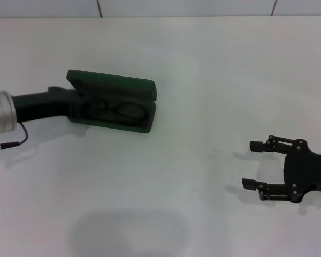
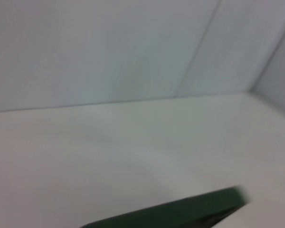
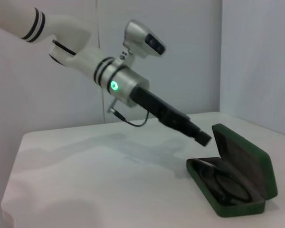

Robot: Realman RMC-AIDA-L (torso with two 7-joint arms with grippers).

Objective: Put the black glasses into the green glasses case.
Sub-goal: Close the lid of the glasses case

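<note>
Inside the open case (image 1: pixel 113 107) lie the glasses (image 1: pixel 117 112), left gripper (image 3: pixel 203 137), fingers shut, pulling up and away from the case; right gripper (image 1: pixel 255 164) idles spread apart.

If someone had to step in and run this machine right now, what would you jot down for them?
Left gripper: at the left end of the green glasses case, just above the base; it is shut.
Right gripper: open, empty, well off to the right over the white table, idle.
The black glasses already lie inside the case, on the lining.
The lid stands open.
Done: glasses in the case. Left: draw the left arm clear; perhaps close the lid, if wanted.
</note>
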